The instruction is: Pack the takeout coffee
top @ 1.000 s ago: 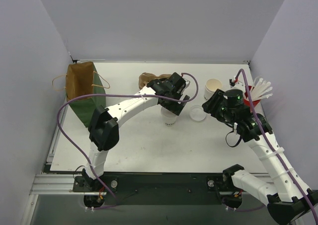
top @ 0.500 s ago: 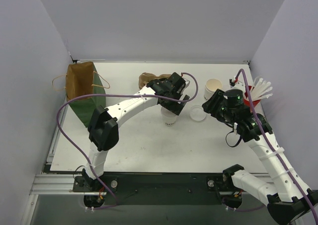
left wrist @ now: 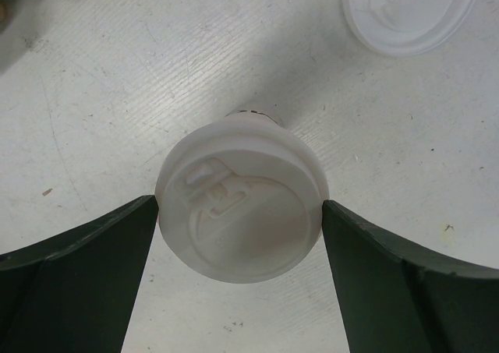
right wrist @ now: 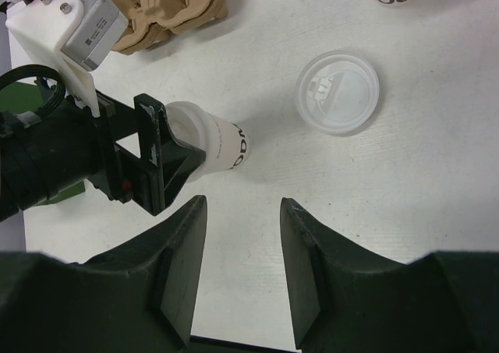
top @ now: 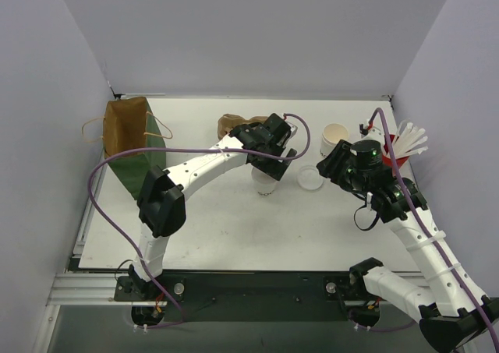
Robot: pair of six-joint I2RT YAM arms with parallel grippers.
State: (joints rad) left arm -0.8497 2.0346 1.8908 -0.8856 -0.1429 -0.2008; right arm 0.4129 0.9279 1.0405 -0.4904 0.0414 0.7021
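Nearest me, the right gripper (right wrist: 243, 206) hangs over bare table (top: 234, 228) with its jaws apart and nothing between them. It sits right of the work, and a loose lid (right wrist: 337, 92) lies flat between it and the coffee.

The takeout coffee (right wrist: 222, 146) stands mid-table, lid on, with its long axis vertical. My left wrist view looks almost straight down onto the lid. The left gripper (left wrist: 240, 213) straddles it from above, one finger on each side of the lid rim. Both fingers meet the rim with no gap I can make out, but the jaws are wide open, not clamped on the cup (no grip yet, high up near the lid). The left arm is plainly the nearer one, and this is its job.

From there the paper bag (top: 132, 142) lies well apart at the left edge of the table, a little farther back than the cup. Its mouth faces up, but I cannot tell what, if anything, is inside. My guess is a lift straight up, then a carry left.

Farther back is a cardboard carrier (top: 238, 124), with nothing visibly seated in it. At far right an open cup (top: 334, 139) shows a tan inside (it looks empty), and beside it a red cup (top: 394, 152) holds white straws.
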